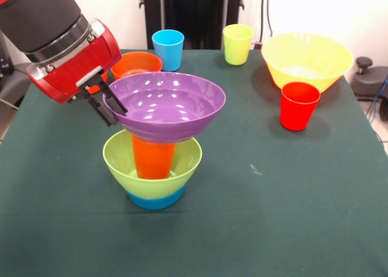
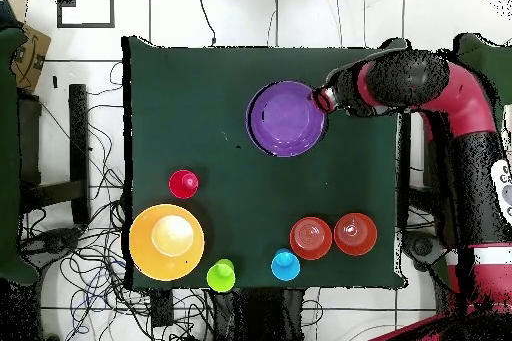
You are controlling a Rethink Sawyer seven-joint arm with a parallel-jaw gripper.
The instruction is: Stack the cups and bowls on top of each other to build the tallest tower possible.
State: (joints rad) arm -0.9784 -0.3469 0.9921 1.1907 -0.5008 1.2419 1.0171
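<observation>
The tower stands at the table's middle: a small blue bowl [image 1: 154,199] lowest, the lime green bowl [image 1: 120,159] on it, the orange cup [image 1: 153,157] standing in the green bowl, and the wide purple bowl [image 1: 167,104] held just over the cup. My gripper [image 1: 104,106] is at the purple bowl's left rim, one finger inside and one outside, shut on the rim. From above only the purple bowl [image 2: 287,118] over the tower shows, with the gripper [image 2: 325,99] at its edge.
At the back stand an orange bowl [image 1: 136,63], a light blue cup [image 1: 168,49], a yellow-green cup [image 1: 237,43] and the large yellow bowl [image 1: 306,59]. A red cup [image 1: 299,105] stands before it. A second orange bowl [image 2: 355,234] is mostly hidden behind my arm.
</observation>
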